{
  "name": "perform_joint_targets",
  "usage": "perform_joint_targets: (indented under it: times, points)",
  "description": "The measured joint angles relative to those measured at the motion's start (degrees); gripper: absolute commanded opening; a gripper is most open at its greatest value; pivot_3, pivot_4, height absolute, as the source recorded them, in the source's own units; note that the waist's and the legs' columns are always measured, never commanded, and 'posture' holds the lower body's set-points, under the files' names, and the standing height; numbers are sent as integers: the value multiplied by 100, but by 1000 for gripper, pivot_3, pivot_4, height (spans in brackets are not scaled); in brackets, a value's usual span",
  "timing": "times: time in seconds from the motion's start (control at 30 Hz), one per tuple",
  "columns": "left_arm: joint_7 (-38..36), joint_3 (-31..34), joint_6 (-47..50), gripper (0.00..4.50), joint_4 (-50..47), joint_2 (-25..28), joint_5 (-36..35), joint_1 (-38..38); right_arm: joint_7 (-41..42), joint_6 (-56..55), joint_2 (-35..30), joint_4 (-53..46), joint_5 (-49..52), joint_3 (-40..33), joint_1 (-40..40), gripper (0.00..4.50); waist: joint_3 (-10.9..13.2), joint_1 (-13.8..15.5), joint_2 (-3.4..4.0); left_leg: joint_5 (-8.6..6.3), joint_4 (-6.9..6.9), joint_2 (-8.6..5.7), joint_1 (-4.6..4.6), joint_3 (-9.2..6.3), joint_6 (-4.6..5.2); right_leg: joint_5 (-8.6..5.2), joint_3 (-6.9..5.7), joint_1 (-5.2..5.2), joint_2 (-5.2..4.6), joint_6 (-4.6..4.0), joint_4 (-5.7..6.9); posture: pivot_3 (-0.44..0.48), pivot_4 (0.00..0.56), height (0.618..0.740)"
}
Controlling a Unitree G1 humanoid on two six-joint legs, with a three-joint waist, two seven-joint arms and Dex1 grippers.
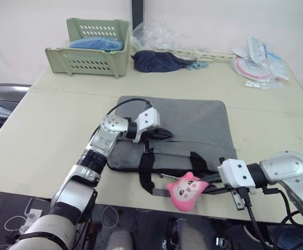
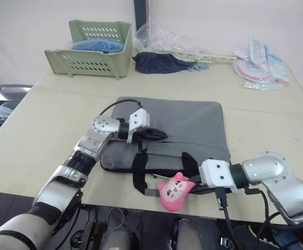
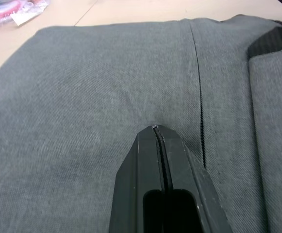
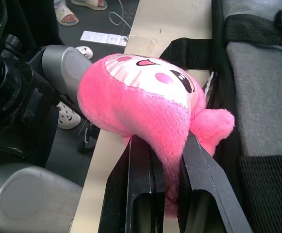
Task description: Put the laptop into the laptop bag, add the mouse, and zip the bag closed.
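Beige worktop (image 1: 47, 120) carries a grey laptop bag (image 1: 193, 122), lying flat near its front edge in the head view. Left wrist view: the left gripper (image 3: 156, 129) rests on the bag's fabric, fingers pressed together. Right wrist view: the right gripper (image 4: 172, 145) pinches a pink plush toy (image 4: 131, 97) at the worktop's edge.

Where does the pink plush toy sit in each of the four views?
Left eye view: pink plush toy at the table's near edge, by the bag's black strap.
Right eye view: same spot.
Left wrist view: grey bag fabric, no toy.
Right wrist view: centre, pinched by the right gripper.
Shared landmark: the strap.
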Motion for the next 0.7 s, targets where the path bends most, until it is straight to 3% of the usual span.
perform_joint_targets:
  times: [0.27, 0.7]
  points:
    - [-74, -20, -245, 0, 212, -5, 114, -53, -45, 100, -205, -212, 143, -753, 825, 41, -9, -13, 13, -15, 3, 0, 28, -19, 11, 0, -10, 53, 0, -1, -22, 0, 150, 740]
    - [-64, -27, -476, 0, 360, -23, 138, 38, -61, 423, -43, -372, 426, -2909, 2903, 41, -69, -18, 56, -38, -2, -5, 60, -23, 25, -4, 2, 82, 1, -8, -28, 0, 150, 740]
